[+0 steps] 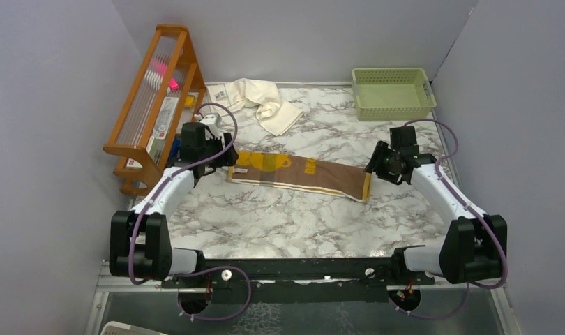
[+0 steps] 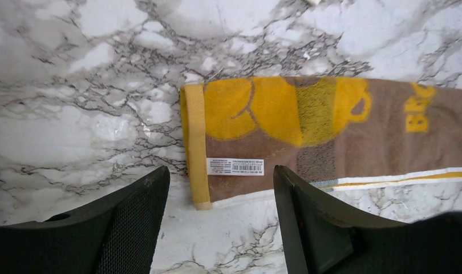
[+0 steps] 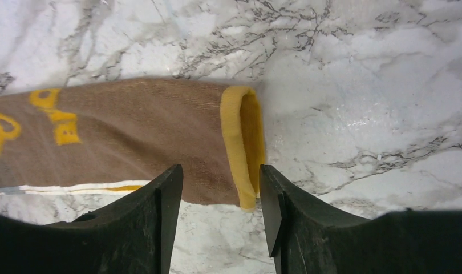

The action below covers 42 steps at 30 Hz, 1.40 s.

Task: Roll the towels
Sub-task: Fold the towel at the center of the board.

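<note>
A brown towel (image 1: 300, 174) with mustard-yellow print and edging lies folded into a long strip across the middle of the marble table. My left gripper (image 1: 227, 157) hovers open at its left end (image 2: 229, 137), where a white barcode label (image 2: 235, 166) shows; nothing is between the jaws. At the strip's yellow-hemmed right end (image 3: 243, 142), my right gripper (image 1: 372, 165) is open too and holds nothing. A cream towel (image 1: 262, 101) with a small label patch lies crumpled at the back of the table.
A wooden rack (image 1: 154, 105) with small items stands along the left wall. A pale green basket (image 1: 393, 92) sits at the back right corner. Grey walls close in both sides.
</note>
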### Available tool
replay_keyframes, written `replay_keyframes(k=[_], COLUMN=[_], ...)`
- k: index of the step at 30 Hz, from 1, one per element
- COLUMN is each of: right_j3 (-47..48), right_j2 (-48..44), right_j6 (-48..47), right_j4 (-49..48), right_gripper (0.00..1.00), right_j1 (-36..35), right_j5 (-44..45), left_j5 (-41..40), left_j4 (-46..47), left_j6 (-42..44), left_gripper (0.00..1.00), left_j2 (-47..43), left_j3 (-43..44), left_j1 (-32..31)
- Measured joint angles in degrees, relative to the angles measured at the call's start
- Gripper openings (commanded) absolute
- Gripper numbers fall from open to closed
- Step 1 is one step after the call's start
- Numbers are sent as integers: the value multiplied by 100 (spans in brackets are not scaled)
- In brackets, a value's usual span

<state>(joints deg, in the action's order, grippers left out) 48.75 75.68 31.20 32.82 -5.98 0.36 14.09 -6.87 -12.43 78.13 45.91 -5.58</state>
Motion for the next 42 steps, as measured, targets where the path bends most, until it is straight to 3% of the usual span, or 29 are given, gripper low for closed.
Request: replay_keyframes(k=[4, 7, 10, 13, 16, 22, 28, 42], right_j3=[2, 0, -9, -9, -9, -9, -20, 92], right_j2=[-343, -385, -367, -184, 138, 564, 988, 1821], right_j6=[0, -44, -190, -302, -348, -389, -402, -382], right_j4=[-70, -157, -358, -649, -835, -1078, -1099, -1106], right_gripper=[49, 42, 24, 7, 2, 1, 1, 1], right_j1=[0, 0, 4, 4, 2, -164, -221, 90], right_j5=[31, 20, -223, -649, -1069, -1539, -1578, -1381], left_j5=[13, 96, 328, 623, 824, 953, 901, 35], left_j4=[22, 35, 31, 33, 39, 127, 258, 778], left_j6=[-35, -46, -105, -243, -382, -586, -778, -1456], left_gripper=[67, 52, 37, 30, 24, 17, 16, 16], left_j2=[-372, -315, 46, 590, 964, 1241, 1478, 1399], left_j3=[52, 101, 240, 437, 538, 658, 695, -310], left_j1=[0, 0, 0, 0, -42, -317, -660, -680])
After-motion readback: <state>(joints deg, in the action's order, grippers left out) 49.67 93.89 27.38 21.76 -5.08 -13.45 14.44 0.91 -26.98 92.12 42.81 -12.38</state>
